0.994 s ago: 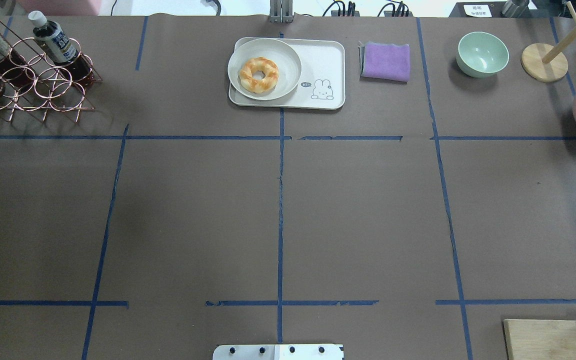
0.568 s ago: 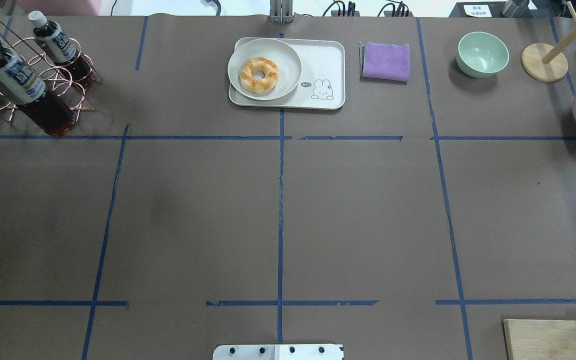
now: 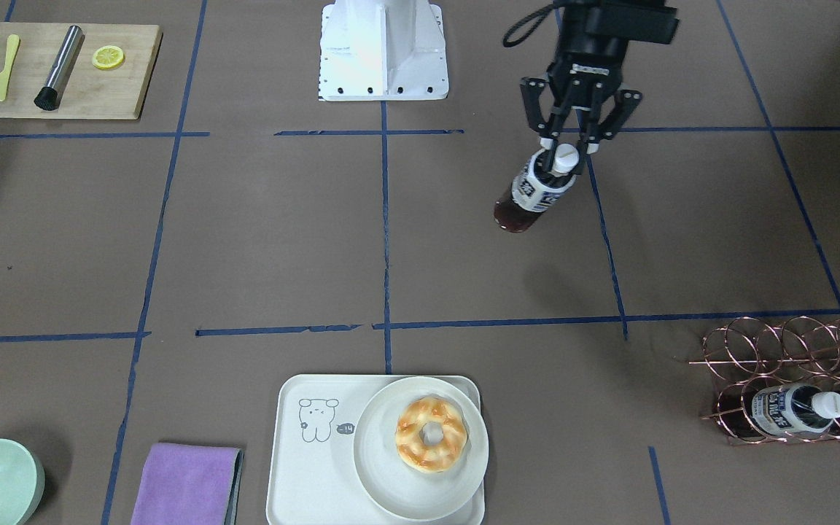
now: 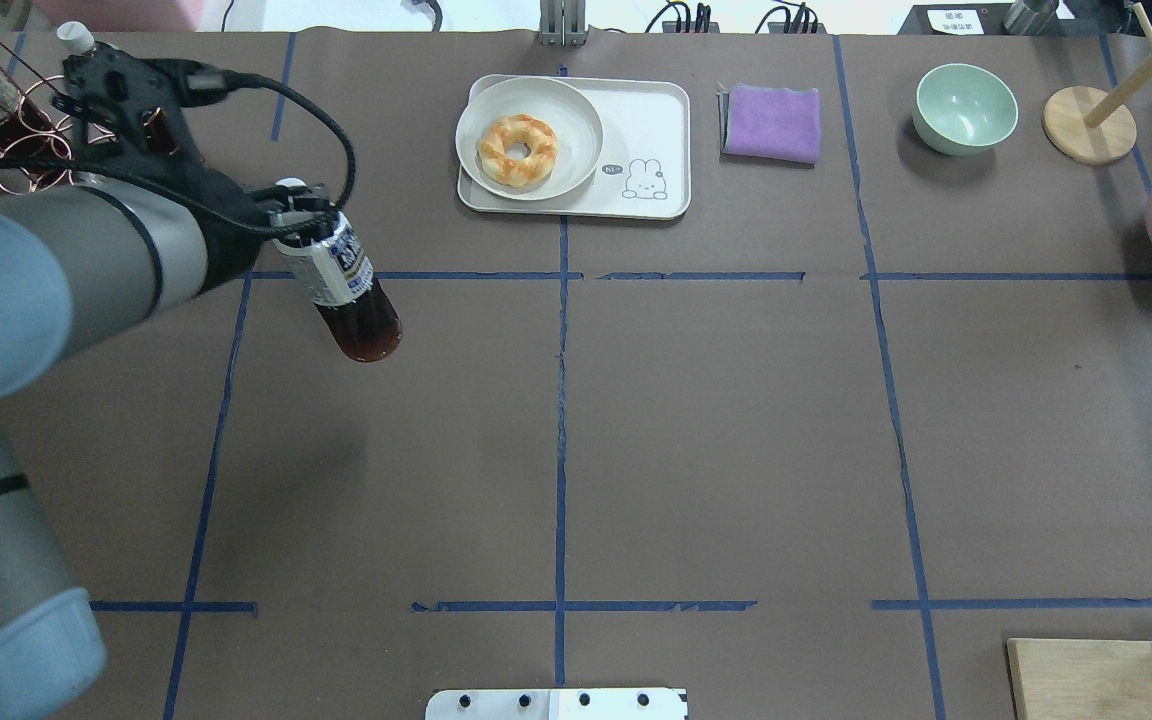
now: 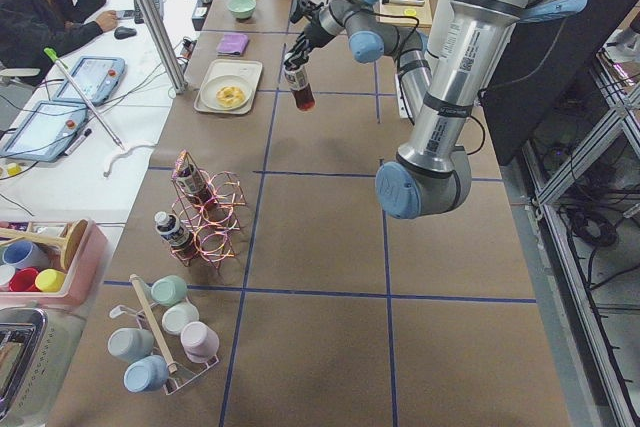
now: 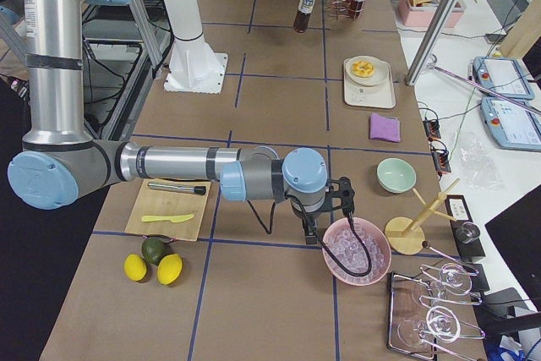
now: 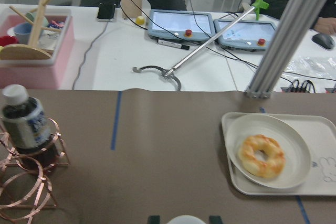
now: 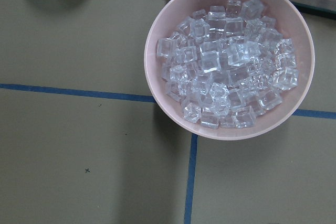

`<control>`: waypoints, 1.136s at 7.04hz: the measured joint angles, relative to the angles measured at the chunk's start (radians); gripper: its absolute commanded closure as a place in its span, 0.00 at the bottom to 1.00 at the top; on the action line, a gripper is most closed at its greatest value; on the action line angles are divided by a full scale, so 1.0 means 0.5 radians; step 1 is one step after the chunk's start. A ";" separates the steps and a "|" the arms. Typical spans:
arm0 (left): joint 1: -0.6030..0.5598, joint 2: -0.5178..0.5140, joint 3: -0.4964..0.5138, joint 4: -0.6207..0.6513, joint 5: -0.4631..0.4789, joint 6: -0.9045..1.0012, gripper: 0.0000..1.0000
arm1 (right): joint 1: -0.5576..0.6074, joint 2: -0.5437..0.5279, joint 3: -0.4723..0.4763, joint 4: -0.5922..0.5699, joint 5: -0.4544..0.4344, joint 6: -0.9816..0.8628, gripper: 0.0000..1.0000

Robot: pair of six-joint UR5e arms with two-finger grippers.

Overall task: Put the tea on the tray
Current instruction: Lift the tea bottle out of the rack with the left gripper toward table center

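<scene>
Tea [image 4: 344, 288] nearer tray [image 4: 651, 120], dark, white-capped

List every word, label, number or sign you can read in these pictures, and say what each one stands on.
"hi": seemingly, in the dark speech bubble printed on the tray.
Label of the tea held by the left pincer: blue print on white, too blurred to read.
Label of the racked bottle: too small to read.
White card at the table's far edge: too small to read.
</scene>
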 measured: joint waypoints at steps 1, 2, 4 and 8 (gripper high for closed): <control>0.141 -0.144 0.090 0.071 0.098 -0.063 1.00 | 0.000 0.002 0.012 0.000 0.001 0.013 0.00; 0.205 -0.287 0.243 0.091 0.139 -0.115 1.00 | 0.000 0.003 0.019 0.000 0.003 0.024 0.00; 0.239 -0.485 0.500 0.083 0.158 -0.152 1.00 | 0.000 0.004 0.023 0.000 0.016 0.030 0.00; 0.246 -0.703 0.840 0.004 0.160 -0.192 1.00 | 0.000 0.004 0.038 0.000 0.022 0.032 0.00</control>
